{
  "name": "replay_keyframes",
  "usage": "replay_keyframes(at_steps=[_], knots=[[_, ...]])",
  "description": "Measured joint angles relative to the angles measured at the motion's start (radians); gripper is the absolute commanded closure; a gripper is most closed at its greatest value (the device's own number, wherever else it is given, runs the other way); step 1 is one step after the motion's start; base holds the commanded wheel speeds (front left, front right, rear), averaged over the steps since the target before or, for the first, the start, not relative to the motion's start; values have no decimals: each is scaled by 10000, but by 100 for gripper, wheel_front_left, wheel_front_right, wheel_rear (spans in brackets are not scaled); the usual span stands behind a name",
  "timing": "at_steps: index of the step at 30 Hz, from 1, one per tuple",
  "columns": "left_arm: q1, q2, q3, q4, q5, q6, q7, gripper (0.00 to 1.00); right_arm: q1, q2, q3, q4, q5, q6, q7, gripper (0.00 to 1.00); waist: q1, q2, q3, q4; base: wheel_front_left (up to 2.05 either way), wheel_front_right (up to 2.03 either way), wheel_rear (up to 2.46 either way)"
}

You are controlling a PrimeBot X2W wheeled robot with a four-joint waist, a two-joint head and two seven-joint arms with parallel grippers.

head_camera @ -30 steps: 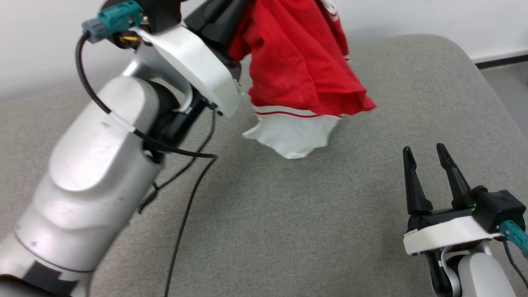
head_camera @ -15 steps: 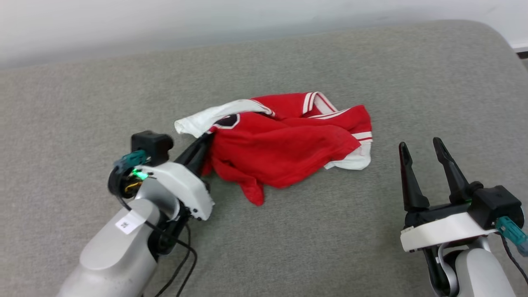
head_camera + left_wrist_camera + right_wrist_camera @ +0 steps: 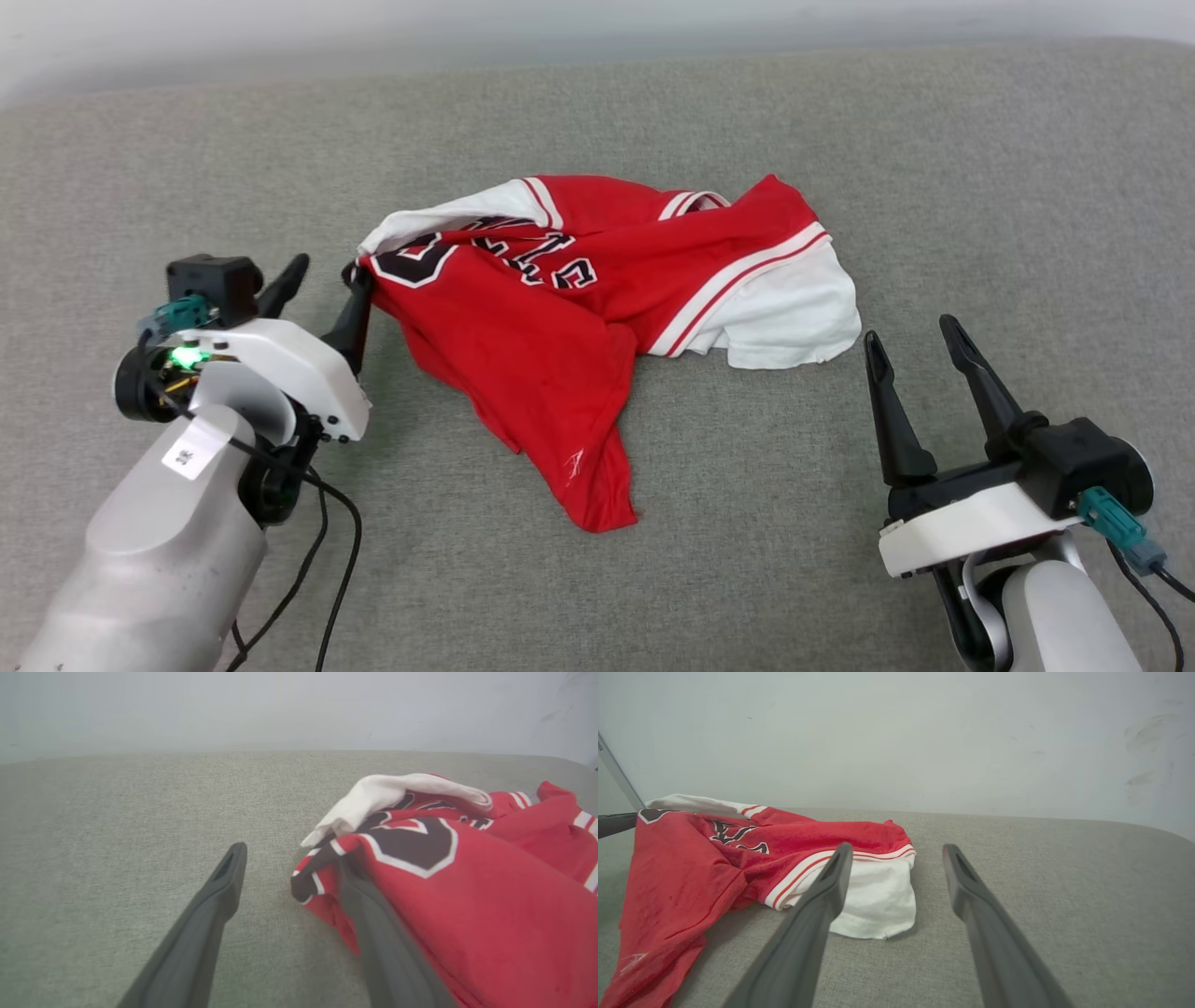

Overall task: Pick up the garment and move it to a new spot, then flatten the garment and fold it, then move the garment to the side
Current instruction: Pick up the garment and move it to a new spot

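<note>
**A:** What is underneath it all?

**B:** A bench covered in grey woven cloth, matte and slightly nubbly. A pale, plain wall rises behind it.

**A:** And the garment?

**B:** The garment lies crumpled at the middle of the head view. It is soft red jersey with black, white-edged print on its upper left part. One white sleeve with striped trim lies toward the right, and a red tail points toward the bottom of the frame.

**A:** How do the pincers stand?

**B:** The left pincer is at the left of the frame, spread and pinching nothing. Its right-hand finger touches the garment's edge. The right pincer is at the lower right, also spread, and clear of the white sleeve.

**A:** What do the wrist cameras add?

**B:** The left wrist view shows the left pincer low over the weave, with red cloth draped against one finger. The right wrist view shows faint smudges on the wall at upper right. In that view the sleeve's hem sits just beyond the right pincer.

**A:** And the head camera?

**B:** Black cables loop beside the silver left forearm.
</note>
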Motion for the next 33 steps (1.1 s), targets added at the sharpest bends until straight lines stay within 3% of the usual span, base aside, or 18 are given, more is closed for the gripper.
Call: replay_keyframes(at_steps=[7,15,24,33], knots=[[330,151,309,-67,681,163,-667,0,99,0,-165,105,-69,0,0,0,0,0,-452,248,0,0,0],[2824,8,2313,-3776,2803,468,-704,0,505,2,-301,171,-173,0,0,0,0,0,-1252,664,0,0,0],[5645,-1093,3572,-6849,5053,337,-704,0,1009,2,-374,230,-232,0,0,0,-1,0,-2051,1063,0,0,0],[7255,-2548,4358,-7484,5917,54,-704,0,1359,2,-278,203,-180,0,0,0,-1,0,-2265,1213,0,0,0]])
